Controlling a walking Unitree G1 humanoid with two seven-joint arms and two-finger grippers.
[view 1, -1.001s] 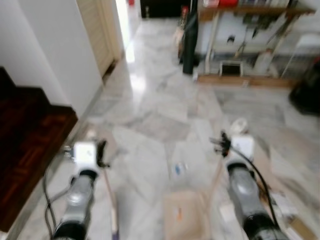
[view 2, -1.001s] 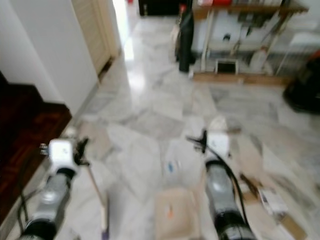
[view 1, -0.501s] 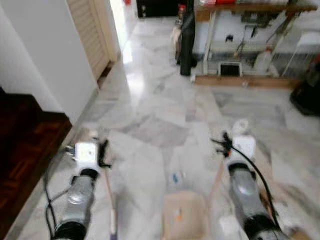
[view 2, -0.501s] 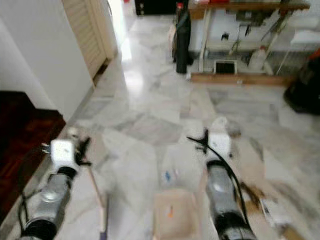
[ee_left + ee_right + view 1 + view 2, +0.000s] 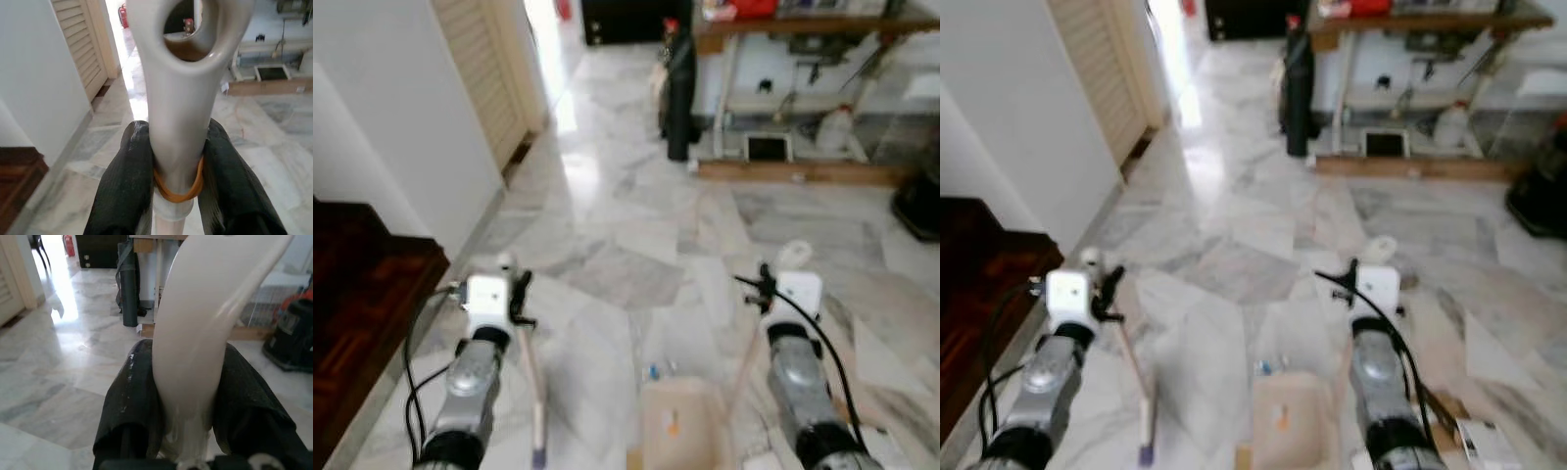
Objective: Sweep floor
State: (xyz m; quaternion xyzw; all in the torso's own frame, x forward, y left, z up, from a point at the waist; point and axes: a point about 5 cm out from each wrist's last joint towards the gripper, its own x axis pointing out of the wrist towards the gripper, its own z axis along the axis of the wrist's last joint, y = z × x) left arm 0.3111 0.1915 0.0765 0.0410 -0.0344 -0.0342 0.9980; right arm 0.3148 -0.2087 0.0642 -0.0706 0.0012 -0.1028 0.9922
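At six o'clock, between the two arms, a beige dustpan (image 5: pixel 677 431) sits on the marble floor (image 5: pixel 636 225) with an orange-marked label on it and a small clear plastic item with a blue part just beyond its lip. The left gripper (image 5: pixel 174 169) at eight o'clock is clenched on a broom handle (image 5: pixel 178 98) ringed by an orange rubber band (image 5: pixel 178 188), while the right gripper (image 5: pixel 188 401) at four o'clock clasps the white dustpan handle (image 5: pixel 205 323). Farther off, toward twelve and one o'clock, a dark rolled mat (image 5: pixel 679 93) stands beside a wooden shelf (image 5: pixel 803 24).
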